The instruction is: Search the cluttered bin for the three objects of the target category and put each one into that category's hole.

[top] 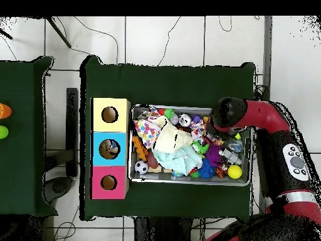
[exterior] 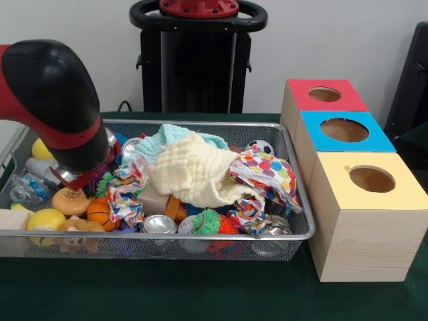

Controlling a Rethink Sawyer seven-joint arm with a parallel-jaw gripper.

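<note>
The bin (exterior: pixel 167 235) is a wide silver wire-mesh basket on the green table, packed with toys and cloths. It also shows in the overhead view (top: pixel 188 180). Beside it stand three wooden boxes, each with a round hole in a coloured top: red (exterior: pixel 299 95), blue (exterior: pixel 314 137) and yellow (exterior: pixel 401 194). My arm reaches down into the bin's left end in the front view. The gripper (exterior: pixel 75 175) sits low among the toys there, mostly hidden by the wrist. In the overhead view the gripper (top: pixel 217 128) is at the bin's right end.
In the bin lie a yellow cloth (exterior: pixel 194 170), a teal cloth (exterior: pixel 167 136), a polka-dot cloth (exterior: pixel 267 170), a small soccer ball (exterior: pixel 259 147), a toy burger (exterior: pixel 70 199), a mini basketball (exterior: pixel 99 212), a can (exterior: pixel 159 225) and a green spiky ball (exterior: pixel 207 222).
</note>
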